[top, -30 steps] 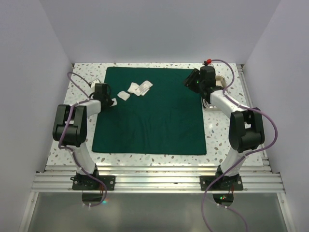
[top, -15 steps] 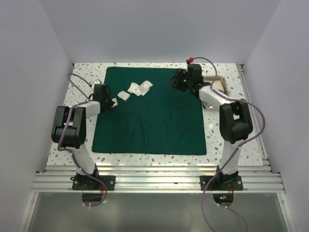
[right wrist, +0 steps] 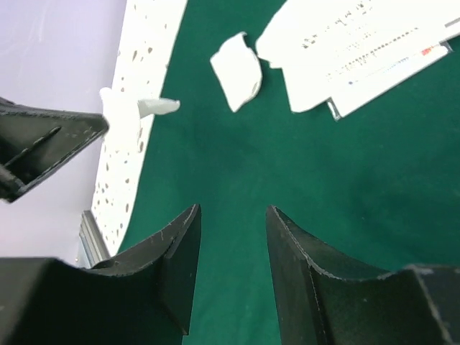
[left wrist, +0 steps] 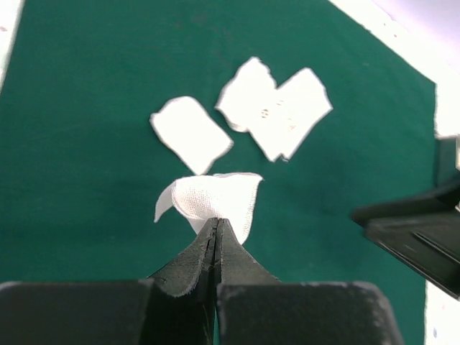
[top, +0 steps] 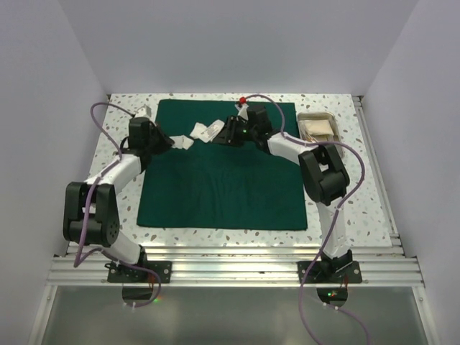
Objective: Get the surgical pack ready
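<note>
The dark green drape [top: 223, 180] lies flat on the table. My left gripper [left wrist: 216, 221] is shut on a white gauze pad [left wrist: 214, 200] and holds it just above the drape's far left part; in the top view it is at the drape's left edge [top: 167, 140]. Another gauze pad [left wrist: 190, 133] and white paper packets [left wrist: 277, 111] lie on the drape beyond it. My right gripper [right wrist: 231, 212] is open and empty above the drape, near the packets [right wrist: 352, 50] and the loose pad [right wrist: 237, 70]. Scissors and forceps are out of view.
A shallow steel tray [top: 318, 116] with pale contents stands on the speckled table to the right of the drape. White walls close in three sides.
My right arm has swung left from the tray across the drape's far edge to the packets. My left arm has risen with the gauze pad in it.
</note>
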### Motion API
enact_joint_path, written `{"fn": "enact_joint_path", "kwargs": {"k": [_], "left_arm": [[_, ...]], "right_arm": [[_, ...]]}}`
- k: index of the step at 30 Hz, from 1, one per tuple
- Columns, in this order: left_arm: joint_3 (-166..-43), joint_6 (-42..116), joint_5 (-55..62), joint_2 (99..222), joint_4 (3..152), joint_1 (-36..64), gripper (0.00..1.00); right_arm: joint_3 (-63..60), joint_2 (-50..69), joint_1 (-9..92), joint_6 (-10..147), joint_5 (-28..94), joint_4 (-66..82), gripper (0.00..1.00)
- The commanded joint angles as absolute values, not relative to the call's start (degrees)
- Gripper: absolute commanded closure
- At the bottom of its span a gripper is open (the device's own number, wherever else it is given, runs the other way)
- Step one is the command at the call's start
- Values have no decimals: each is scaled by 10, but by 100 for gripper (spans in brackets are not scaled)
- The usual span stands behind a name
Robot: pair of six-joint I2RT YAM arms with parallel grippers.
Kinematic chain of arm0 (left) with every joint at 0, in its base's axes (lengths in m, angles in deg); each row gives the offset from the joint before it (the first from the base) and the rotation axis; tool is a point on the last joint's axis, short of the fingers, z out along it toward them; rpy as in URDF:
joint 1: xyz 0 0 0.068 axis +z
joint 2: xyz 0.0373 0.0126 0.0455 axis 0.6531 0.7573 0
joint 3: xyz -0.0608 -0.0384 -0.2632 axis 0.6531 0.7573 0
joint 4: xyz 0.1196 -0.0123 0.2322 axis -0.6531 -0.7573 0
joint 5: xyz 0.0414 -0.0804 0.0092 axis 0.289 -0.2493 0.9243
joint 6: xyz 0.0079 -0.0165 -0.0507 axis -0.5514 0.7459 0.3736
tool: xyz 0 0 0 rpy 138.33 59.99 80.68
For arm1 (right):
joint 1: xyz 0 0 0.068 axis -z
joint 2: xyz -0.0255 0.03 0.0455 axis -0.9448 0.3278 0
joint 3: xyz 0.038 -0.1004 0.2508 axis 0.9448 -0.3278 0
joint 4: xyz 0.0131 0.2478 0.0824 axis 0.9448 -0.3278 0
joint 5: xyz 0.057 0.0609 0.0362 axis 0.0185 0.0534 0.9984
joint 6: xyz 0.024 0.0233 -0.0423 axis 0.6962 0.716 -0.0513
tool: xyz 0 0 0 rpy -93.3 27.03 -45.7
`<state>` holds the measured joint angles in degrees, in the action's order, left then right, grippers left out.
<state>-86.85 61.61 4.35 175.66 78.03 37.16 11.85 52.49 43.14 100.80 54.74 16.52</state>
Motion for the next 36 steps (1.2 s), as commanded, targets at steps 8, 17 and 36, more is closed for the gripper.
{"fn": "enact_joint_path", "kwargs": {"k": [8,17,36], "left_arm": [[-869,615,-19,1672,739,282,100],[-832,598,-8,1595,629,204,100],[-805,570,-42,1718,678,192,100]], "right_arm": [[89,433,434,937,529,130,51],[-60,317,467,918,511,126,48],[-71,372,473,914,665,151,46]]}}
